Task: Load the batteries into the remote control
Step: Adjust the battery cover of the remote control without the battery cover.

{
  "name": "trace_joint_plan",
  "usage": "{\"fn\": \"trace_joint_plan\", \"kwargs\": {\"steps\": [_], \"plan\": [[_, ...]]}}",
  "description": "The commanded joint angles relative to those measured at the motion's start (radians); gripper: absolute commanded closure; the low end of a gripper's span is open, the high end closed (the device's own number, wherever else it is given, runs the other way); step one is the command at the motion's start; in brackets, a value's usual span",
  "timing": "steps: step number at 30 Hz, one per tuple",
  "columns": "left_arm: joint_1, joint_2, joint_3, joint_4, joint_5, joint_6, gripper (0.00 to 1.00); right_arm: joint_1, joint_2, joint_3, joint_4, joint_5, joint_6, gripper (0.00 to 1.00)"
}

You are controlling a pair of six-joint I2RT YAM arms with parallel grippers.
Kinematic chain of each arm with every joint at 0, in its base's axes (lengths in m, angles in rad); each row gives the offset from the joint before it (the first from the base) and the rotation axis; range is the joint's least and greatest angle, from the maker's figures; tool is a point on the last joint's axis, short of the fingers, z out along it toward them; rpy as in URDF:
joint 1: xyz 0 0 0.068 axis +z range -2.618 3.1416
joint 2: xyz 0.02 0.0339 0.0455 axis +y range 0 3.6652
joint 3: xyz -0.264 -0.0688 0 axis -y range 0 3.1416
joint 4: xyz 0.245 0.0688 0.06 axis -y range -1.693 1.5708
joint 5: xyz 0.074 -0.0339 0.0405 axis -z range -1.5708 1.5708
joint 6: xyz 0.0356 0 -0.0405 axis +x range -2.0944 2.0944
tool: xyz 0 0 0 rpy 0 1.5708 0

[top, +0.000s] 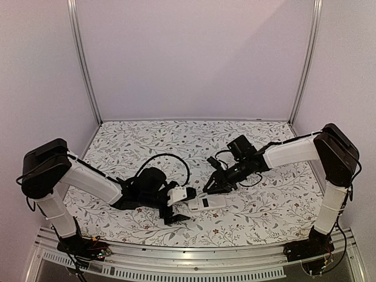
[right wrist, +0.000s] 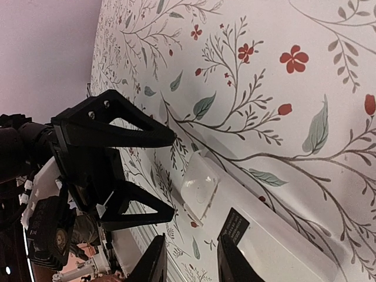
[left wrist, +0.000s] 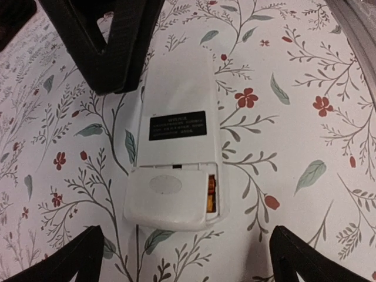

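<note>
The white remote control (left wrist: 176,100) lies back up on the flowered table, a black label on its back; it also shows in the top view (top: 207,203). A small white cover plate (left wrist: 170,194) sits askew over its near end, leaving a slit at the right where an orange battery (left wrist: 211,194) shows in the recess. My left gripper (left wrist: 187,238) is open and empty, its fingers either side of the remote's near end, not touching. My right gripper (right wrist: 191,242) is open and empty, just above the remote's (right wrist: 276,241) far half. The cover (right wrist: 200,187) lies beyond its tips.
The table's metal front rail (top: 194,258) runs close in front of the left gripper. The right arm's cables (top: 220,158) hang over the table's middle. White walls and metal posts (top: 82,64) close the back and sides.
</note>
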Motion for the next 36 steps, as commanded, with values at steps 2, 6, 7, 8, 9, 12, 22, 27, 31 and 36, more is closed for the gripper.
{"fn": "trace_joint_plan", "kwargs": {"steps": [2,6,7,8,9,12,22,27,31,36], "plan": [[-0.016,0.076,0.034,0.075,-0.021,0.068,0.0,-0.016,0.026,0.018,-0.029,0.006,-0.025,0.7],[-0.016,0.117,0.053,0.096,-0.036,0.07,0.0,-0.019,0.027,0.015,-0.034,0.006,-0.026,0.7],[-0.016,0.124,0.056,0.099,-0.034,0.071,0.0,-0.021,0.029,0.014,-0.034,0.005,-0.026,0.7],[-0.016,0.132,0.058,0.108,-0.036,0.067,0.01,-0.022,0.029,0.014,-0.034,0.006,-0.026,0.7],[-0.016,0.136,0.059,0.11,-0.034,0.066,0.02,-0.022,0.031,0.013,-0.035,0.005,-0.026,0.7],[-0.016,0.143,0.063,0.106,-0.028,0.063,0.08,-0.025,0.031,0.013,-0.037,0.007,-0.026,0.7],[-0.016,0.124,0.074,0.059,-0.031,0.054,0.23,-0.026,0.03,0.012,-0.037,0.0,-0.021,0.7],[-0.016,0.123,0.084,0.042,-0.037,0.057,0.3,-0.026,0.031,0.014,-0.036,-0.003,-0.02,0.7],[-0.017,0.119,0.084,0.032,-0.033,0.055,0.35,-0.027,0.031,0.011,-0.037,-0.003,-0.02,0.7],[-0.016,0.106,0.082,0.023,-0.036,0.052,0.41,-0.026,0.035,0.012,-0.035,-0.004,-0.018,0.7]]}}
